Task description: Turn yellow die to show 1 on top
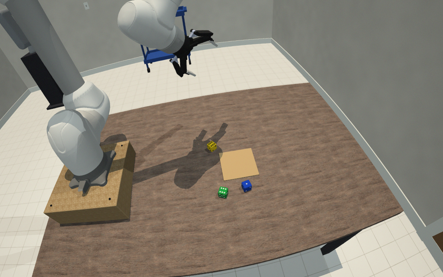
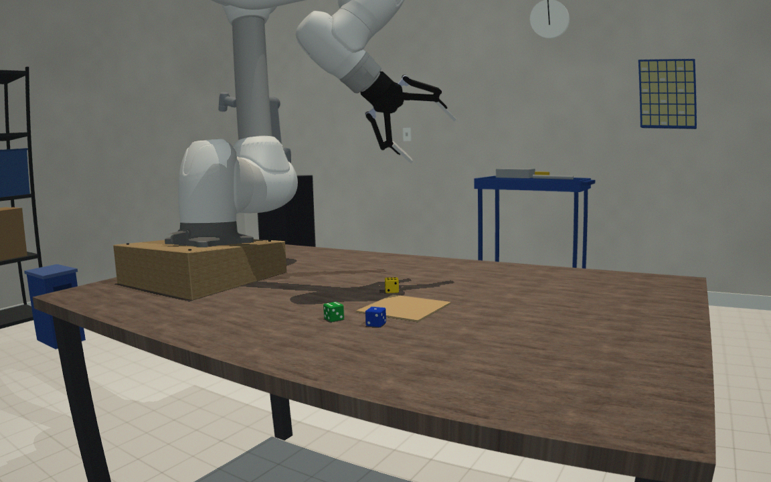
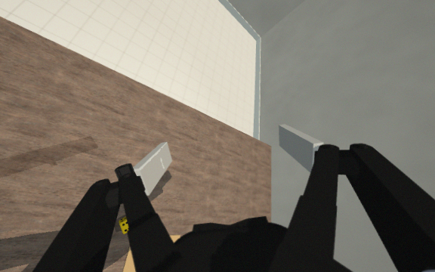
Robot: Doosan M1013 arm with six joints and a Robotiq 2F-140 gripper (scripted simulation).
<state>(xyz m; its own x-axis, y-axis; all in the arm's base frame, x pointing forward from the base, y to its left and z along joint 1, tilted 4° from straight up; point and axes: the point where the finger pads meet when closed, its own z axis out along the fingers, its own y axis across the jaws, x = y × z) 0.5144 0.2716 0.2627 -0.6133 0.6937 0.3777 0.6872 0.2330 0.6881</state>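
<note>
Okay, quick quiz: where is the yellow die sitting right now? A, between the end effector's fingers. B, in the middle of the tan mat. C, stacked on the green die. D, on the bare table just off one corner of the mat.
D: the yellow die rests on the wooden table just beyond a corner of the tan mat, while the open end effector hangs high above, holding nothing.

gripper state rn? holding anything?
Gripper: open, jaws spread wide, holding nothing. It hangs high above the table; the yellow die sits on the table beside the mat.
</note>
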